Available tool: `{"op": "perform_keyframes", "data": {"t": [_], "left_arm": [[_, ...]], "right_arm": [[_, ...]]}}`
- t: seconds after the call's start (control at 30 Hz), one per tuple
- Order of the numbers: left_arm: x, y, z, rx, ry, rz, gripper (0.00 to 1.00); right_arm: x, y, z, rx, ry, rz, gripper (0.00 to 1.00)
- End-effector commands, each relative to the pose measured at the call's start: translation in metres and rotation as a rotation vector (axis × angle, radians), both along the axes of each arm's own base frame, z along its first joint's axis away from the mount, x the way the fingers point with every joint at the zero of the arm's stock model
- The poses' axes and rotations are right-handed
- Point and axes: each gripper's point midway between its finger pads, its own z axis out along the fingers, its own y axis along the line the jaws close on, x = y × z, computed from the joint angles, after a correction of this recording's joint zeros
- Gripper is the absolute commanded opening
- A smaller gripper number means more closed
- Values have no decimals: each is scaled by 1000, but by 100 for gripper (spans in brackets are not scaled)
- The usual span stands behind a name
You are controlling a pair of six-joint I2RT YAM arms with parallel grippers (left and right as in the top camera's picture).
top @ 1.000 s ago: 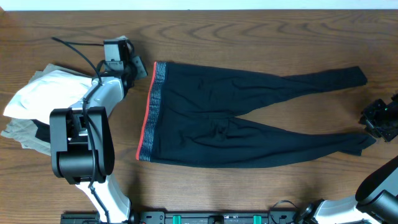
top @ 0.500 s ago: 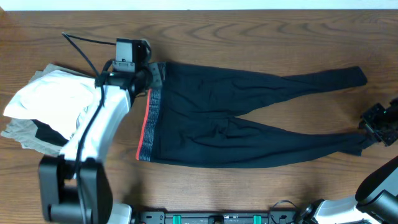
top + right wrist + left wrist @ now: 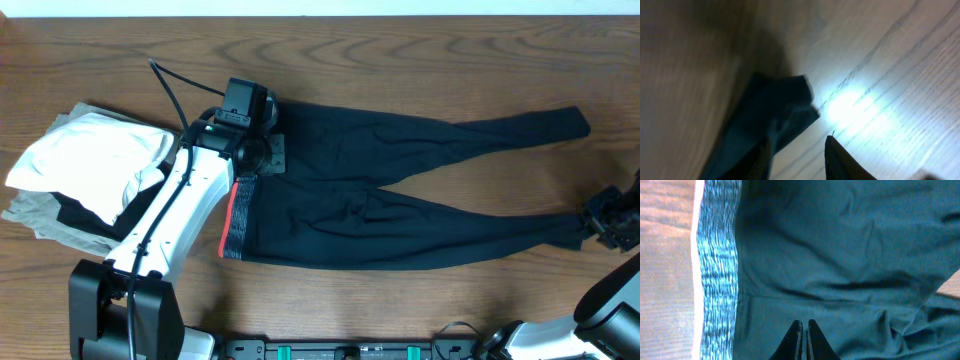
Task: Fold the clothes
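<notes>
The clothes, a pair of black trousers [image 3: 400, 190], lie flat across the table with the red-and-grey waistband [image 3: 236, 215] at the left and both legs running right. My left gripper [image 3: 268, 155] hovers over the upper part of the seat, just inside the waistband [image 3: 717, 270]. Its fingers [image 3: 804, 325] are shut with nothing between them, over the dark cloth [image 3: 840, 245]. At the table's right edge my right gripper [image 3: 600, 222] stands by the lower leg's cuff [image 3: 785, 107]. Its jaws [image 3: 800, 141] are apart: one finger lies over the cuff's edge, the other over bare wood.
A pile with a white shirt [image 3: 85, 160] on a khaki garment [image 3: 40, 215] lies at the left edge, beside my left arm [image 3: 170, 230]. The upper leg's cuff [image 3: 570, 122] reaches far right. A black equipment rail [image 3: 350, 350] runs along the front edge.
My left arm has swung right, from beside the waistband's top corner to over the trousers, still shut. My right gripper has shifted slightly at the lower cuff and its jaws have widened.
</notes>
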Motion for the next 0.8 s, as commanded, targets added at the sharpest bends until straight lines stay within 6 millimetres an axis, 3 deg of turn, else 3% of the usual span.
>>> {"op": "perform_keyframes", "data": {"t": [0.0,0.23,0.37,0.53,0.77], "left_arm": [[-7,0,-8,27,24,-27,6],[-5,4,-9,55,14,-30,6],[-6,4,-9,55,18,-31,6],[-7,4,-9,56,22,-31,6],[-8,4,-10,57,26,-30,6]], "right_arm": [[-22,-3,-18,0,46,-51,34],[-41,9,-53,54,16,-96,32],[-31,17,-67,80,-64,-59,36],[-23,20,-72,89,-124,-53,49],[-14,24,-71,120,-172,-45,49]]}}
